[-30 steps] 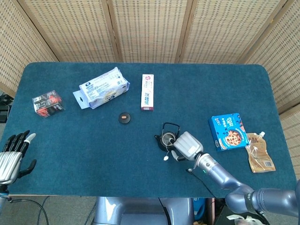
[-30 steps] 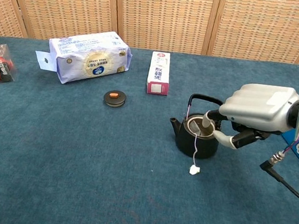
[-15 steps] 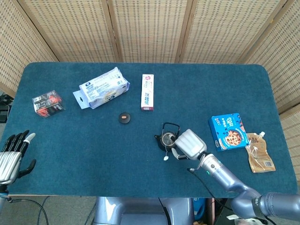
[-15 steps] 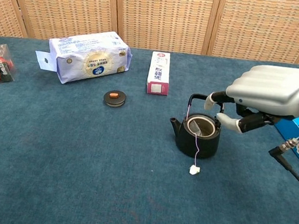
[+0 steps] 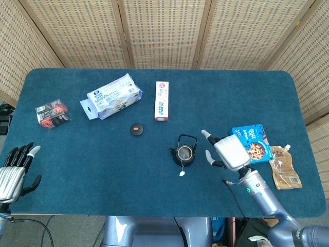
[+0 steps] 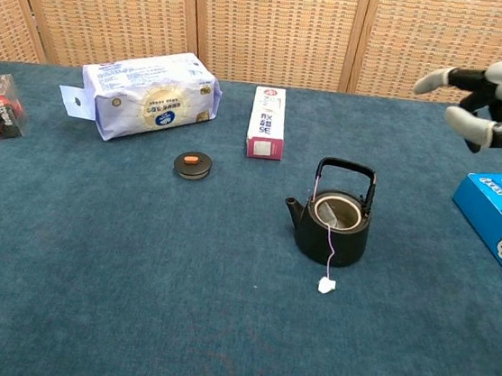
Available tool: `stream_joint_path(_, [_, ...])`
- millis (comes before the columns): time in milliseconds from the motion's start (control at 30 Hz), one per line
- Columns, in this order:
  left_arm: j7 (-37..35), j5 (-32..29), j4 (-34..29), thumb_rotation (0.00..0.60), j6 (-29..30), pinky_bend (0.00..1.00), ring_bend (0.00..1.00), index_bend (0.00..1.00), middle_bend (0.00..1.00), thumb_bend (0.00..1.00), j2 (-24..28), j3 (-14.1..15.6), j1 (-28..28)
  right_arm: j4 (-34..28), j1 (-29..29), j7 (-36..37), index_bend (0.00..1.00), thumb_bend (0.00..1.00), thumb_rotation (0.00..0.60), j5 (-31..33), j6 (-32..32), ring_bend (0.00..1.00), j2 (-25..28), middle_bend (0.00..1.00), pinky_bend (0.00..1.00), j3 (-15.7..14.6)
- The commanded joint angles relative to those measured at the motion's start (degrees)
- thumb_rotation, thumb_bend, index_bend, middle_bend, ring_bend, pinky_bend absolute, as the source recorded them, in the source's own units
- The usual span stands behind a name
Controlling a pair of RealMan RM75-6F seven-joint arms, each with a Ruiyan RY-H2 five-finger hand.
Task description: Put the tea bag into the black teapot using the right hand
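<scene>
My right hand hangs empty, fingers spread, right of the black teapot. The tea bag sits inside, string trailing onto the blue felt table. My left hand waits at the near-left edge, fingers apart. Woven screens stand behind.

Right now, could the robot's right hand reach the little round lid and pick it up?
Probably yes. The right hand is open and holds nothing. The lid lies alone on bare table, left of the black teapot. The hand would likely have to pass over or around the teapot first.
</scene>
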Motion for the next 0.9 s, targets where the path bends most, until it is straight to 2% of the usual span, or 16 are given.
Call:
stream_joint_path(33, [0.43,-0.33,-0.73,0.600,0.13,0.00,0.00,0.00,0.00,0.41,0.06,-0.06,0.18,1.20,-3.57,3.77,0.11,0.62,0.000,0.48,3.00,0.50,0.46,0.43,0.68,0.77])
stream_joint_path(167, [1.46,-0.40,-1.98,0.600,0.39,0.00,0.00,0.00,0.00,0.41,-0.16,0.09,0.45,2.16,-7.39,6.37,0.07,0.60,0.000,0.88,6.46,0.31,0.37,0.26,0.48,0.85])
stream_joint_path(267, [2.51,0.02,-2.74,0.600,0.95,0.00,0.00,0.00,0.00,0.41,-0.40,0.21,0.67,2.85,-9.56,7.32,0.05,0.60,0.000,0.39,8.96,0.17,0.00,0.17,0.33,0.75])
stream_joint_path(367, [3.22,0.58,-3.43,0.600,1.73,0.00,0.00,0.00,0.00,0.41,-0.83,0.31,0.98,3.51,-12.02,8.11,0.03,0.60,0.000,-0.14,11.42,0.08,-0.35,0.10,0.23,0.67])
stream_joint_path(500, [3.75,1.05,-3.57,0.600,2.27,0.00,0.00,0.00,0.00,0.41,-1.40,0.60,1.36,4.26,-15.04,8.65,0.01,0.58,0.000,-0.64,14.14,0.02,-0.87,0.06,0.17,0.46])
stream_joint_path(900, [3.64,4.15,-3.94,0.600,4.21,0.00,0.00,0.00,0.00,0.41,-2.12,1.64,2.27,6.64,-21.90,12.32,0.01,0.55,0.000,-2.71,17.91,0.00,-2.42,0.06,0.15,-0.96])
